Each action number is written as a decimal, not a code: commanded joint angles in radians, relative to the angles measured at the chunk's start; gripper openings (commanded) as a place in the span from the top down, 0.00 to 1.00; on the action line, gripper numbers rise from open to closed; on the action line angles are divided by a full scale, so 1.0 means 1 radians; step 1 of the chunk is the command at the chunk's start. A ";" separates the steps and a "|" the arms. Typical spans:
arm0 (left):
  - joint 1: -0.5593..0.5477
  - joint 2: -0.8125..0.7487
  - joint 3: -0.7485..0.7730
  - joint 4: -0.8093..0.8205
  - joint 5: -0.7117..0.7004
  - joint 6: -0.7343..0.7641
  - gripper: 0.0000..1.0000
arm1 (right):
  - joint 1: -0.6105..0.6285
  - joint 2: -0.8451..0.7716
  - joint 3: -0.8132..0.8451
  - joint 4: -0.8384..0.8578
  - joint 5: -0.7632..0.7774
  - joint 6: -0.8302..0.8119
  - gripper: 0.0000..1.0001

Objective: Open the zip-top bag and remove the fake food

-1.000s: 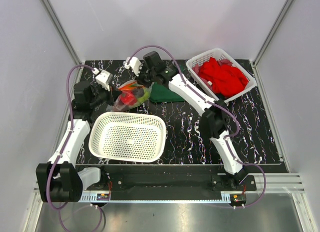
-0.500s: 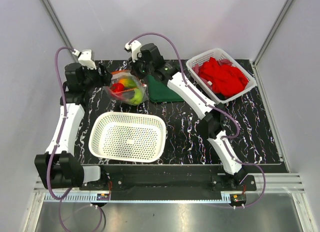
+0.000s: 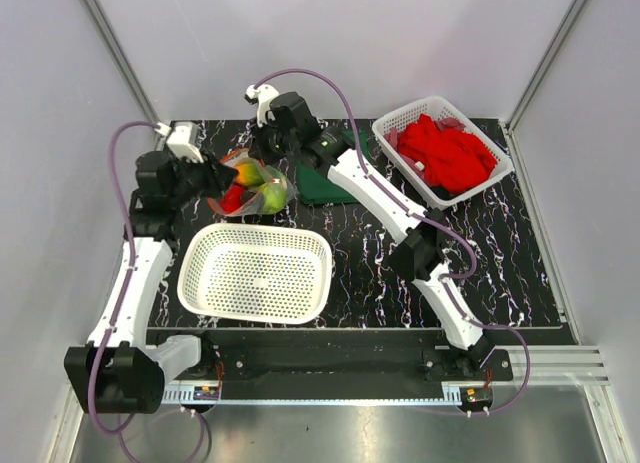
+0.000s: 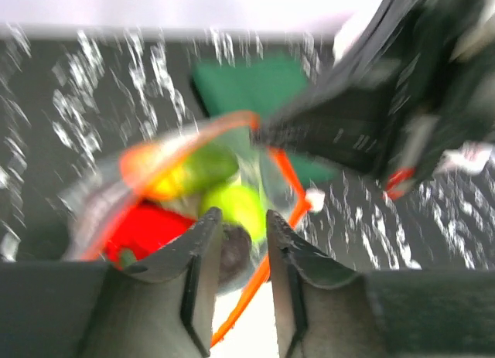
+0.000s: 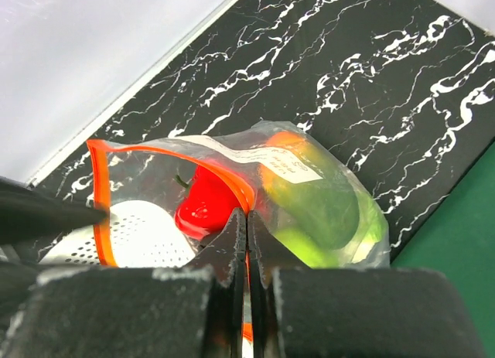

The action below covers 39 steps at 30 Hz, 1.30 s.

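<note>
Left end effector [image 4: 236,233]: behind the white basket's [image 3: 186,275] far left corner, at the bag's mouth. The jaws stand a little apart, but the wrist view is too blurred to tell whether they pinch plastic.
Bag [image 5: 232,153]: just behind the white basket's far rim, lifted at one side. Its orange zip strip spreads into a loop, so I judge the mouth at least partly open.
Toy food [image 5: 203,203]: all inside the bag, and none has reached the white basket.
Right end effector [image 5: 247,219]: above the bag, behind the white basket, with its jaws clamped on the orange zip strip.
Done: the opening step, or most of it.
Left: taking out every piece. The left arm looks placed to reach in while the right holds the mouth up.
Count, bags: one.
Count, toy food: at least three pieces show through the plastic (one red, one green, one orange-yellow), and more may be hidden.
Count, baskets: two. The white basket has nothing in it, and the second basket [image 3: 405,112], behind and right of it, holds red cloths [image 3: 445,151] in a heap I cannot count.
Count, green cloth [image 3: 325,188]: one, flat on the desk [image 3: 520,253] behind the white basket's right end.
</note>
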 commanded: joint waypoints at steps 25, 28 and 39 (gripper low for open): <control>-0.177 -0.029 -0.087 -0.008 -0.238 -0.017 0.34 | -0.001 -0.032 -0.005 0.048 -0.047 0.028 1.00; -0.166 0.006 -0.046 -0.027 -0.289 -0.034 0.47 | -0.001 -0.032 -0.010 0.048 -0.044 0.028 1.00; -0.177 0.229 0.054 -0.108 -0.249 -0.005 0.62 | 0.000 -0.024 0.010 0.052 -0.061 0.045 1.00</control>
